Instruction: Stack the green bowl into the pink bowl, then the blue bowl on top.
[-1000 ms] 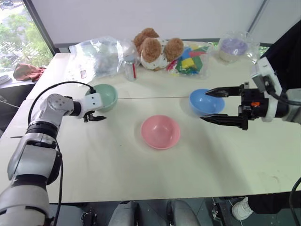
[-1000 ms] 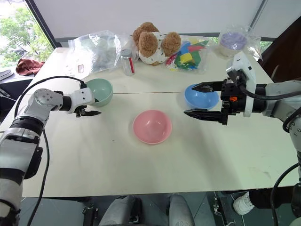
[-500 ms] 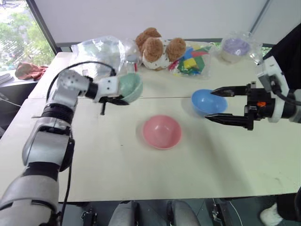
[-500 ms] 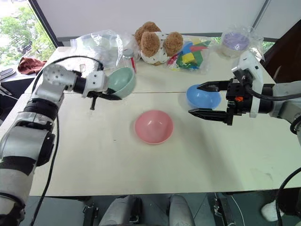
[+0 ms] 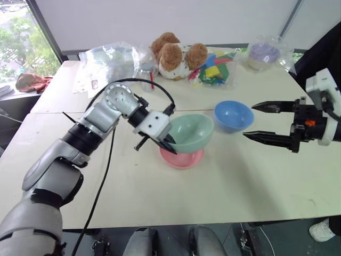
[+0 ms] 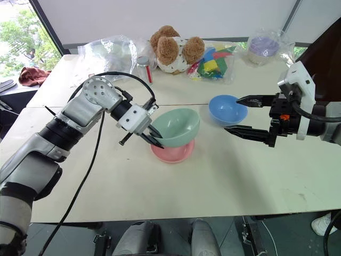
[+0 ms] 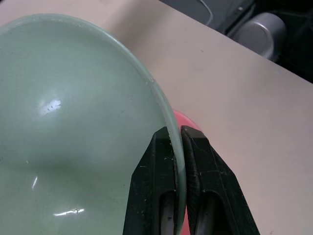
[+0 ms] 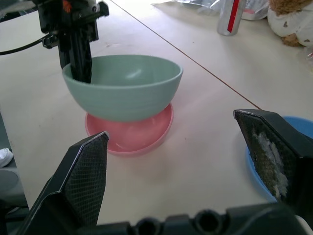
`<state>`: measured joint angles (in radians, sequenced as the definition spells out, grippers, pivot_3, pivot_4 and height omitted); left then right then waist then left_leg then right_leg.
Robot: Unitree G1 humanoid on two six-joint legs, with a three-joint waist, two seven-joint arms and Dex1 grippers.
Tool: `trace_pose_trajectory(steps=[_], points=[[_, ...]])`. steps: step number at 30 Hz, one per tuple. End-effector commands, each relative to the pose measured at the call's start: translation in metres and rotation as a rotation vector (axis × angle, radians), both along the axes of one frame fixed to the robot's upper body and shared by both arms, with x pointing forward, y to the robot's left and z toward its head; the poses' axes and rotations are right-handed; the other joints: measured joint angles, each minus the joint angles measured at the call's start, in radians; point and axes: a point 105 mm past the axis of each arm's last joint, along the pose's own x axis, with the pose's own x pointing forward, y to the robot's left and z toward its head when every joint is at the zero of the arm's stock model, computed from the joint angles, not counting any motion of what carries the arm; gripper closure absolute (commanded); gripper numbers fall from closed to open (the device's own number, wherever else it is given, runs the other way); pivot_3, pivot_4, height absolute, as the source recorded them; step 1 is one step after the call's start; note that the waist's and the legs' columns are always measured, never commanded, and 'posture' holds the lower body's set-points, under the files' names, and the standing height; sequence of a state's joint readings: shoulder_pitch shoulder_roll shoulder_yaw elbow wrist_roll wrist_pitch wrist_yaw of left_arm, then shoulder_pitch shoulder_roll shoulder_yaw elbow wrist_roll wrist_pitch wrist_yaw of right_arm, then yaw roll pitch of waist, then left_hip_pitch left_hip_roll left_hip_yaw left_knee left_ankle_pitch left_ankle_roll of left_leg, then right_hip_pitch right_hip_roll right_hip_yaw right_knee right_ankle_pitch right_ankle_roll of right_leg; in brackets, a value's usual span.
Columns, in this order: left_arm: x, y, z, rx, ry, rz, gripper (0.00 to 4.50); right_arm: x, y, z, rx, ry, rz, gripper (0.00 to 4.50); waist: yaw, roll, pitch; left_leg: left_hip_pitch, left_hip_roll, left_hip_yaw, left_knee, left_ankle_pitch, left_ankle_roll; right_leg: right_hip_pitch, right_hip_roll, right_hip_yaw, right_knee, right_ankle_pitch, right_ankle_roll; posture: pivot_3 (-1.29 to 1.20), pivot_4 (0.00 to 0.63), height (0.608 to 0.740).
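while the left tool [image 6: 155, 140] pinches the green bowl [image 6: 177, 126]'s rim just above the pink bowl [image 6: 171, 152] — level it, centre, lower, then release; right tool [image 6: 246, 114] gapes empty.

The green bowl [image 5: 191, 132] hides most of the pink bowl [image 5: 181, 158].

Setting: looks to me like a robot test room or lab, not a home.

I see a plain pale table [image 5: 224, 197] against a blank white wall [image 5: 160, 18], a window [image 5: 21, 32] with trees outside, and practice props along the back edge: teddy bear [image 5: 178, 53], bagged coloured blocks [image 5: 216, 68], plastic bags [image 5: 112, 61], small bottle [image 5: 147, 74].
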<state>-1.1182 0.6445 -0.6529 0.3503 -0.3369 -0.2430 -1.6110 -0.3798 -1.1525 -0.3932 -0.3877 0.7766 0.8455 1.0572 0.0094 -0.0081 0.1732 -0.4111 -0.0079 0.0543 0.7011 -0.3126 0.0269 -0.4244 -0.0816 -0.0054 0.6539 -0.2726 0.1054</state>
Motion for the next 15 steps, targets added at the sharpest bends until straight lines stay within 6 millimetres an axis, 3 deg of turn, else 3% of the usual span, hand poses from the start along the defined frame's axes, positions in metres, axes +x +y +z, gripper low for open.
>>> trace_pose_trajectory(steps=[1,4,5,7,8,9,12,13,15], points=[[-0.002,0.004,-0.003,0.036,-0.057,-0.036,4.46,-0.006,0.000,0.012,-0.008,-0.054,0.000,0.00,0.001,0.000,0.000,0.000,0.000,0.000,0.000,0.000,0.000,0.000,0.000,0.000,0.000,0.000,0.000,0.00,0.150,0.740],[0.002,0.004,-0.011,0.062,-0.095,-0.048,4.46,-0.006,0.001,0.011,-0.008,-0.053,-0.002,0.00,0.003,0.000,0.000,0.000,0.000,0.000,0.000,0.000,0.000,0.000,0.000,0.000,0.000,0.000,0.000,0.00,0.150,0.740],[0.003,0.004,-0.013,0.067,-0.102,-0.049,3.76,-0.006,0.001,0.011,-0.008,-0.054,-0.002,0.00,0.004,0.000,0.000,0.000,0.000,0.000,0.000,0.000,0.000,0.000,0.000,-0.001,0.000,0.000,0.000,0.00,0.150,0.740],[0.004,0.004,-0.014,0.079,-0.112,-0.048,2.98,-0.005,0.001,0.011,-0.008,-0.054,-0.001,0.00,0.003,0.000,0.000,0.000,0.000,0.000,0.000,0.000,0.000,0.000,0.000,-0.001,0.000,0.000,0.000,0.00,0.150,0.740],[0.004,0.005,-0.015,0.085,-0.113,-0.048,2.27,-0.005,0.002,0.010,-0.009,-0.054,0.000,0.00,0.003,0.000,0.000,0.000,0.000,0.000,0.000,0.000,0.000,0.000,0.000,-0.001,0.000,0.000,0.000,0.00,0.150,0.740],[0.004,0.005,-0.015,0.087,-0.110,-0.045,1.96,-0.004,0.002,0.010,-0.010,-0.054,0.001,0.00,0.003,0.000,0.000,0.000,0.000,0.000,0.000,0.000,0.000,0.000,0.000,-0.001,0.000,0.000,0.000,0.00,0.150,0.740],[0.004,0.004,-0.007,0.049,-0.090,-0.021,0.44,-0.003,0.003,0.010,-0.010,-0.054,0.003,0.00,0.002,0.000,0.000,0.000,0.000,0.000,0.000,0.000,0.000,0.000,0.000,-0.001,0.000,0.000,0.000,0.00,0.150,0.740],[0.005,0.003,0.000,0.021,-0.073,-0.005,0.04,-0.003,0.003,0.010,-0.009,-0.053,0.004,0.00,0.002,0.000,0.000,0.000,0.000,0.000,0.000,0.000,0.000,0.000,0.000,-0.001,0.000,0.000,0.000,0.00,0.150,0.740],[0.007,0.003,0.019,-0.052,-0.041,0.041,0.04,-0.002,0.003,0.007,-0.013,-0.048,0.003,0.00,0.002,0.000,0.000,0.000,0.000,0.000,0.001,0.000,0.000,0.000,0.000,-0.001,0.000,0.000,0.000,0.00,0.150,0.740]])
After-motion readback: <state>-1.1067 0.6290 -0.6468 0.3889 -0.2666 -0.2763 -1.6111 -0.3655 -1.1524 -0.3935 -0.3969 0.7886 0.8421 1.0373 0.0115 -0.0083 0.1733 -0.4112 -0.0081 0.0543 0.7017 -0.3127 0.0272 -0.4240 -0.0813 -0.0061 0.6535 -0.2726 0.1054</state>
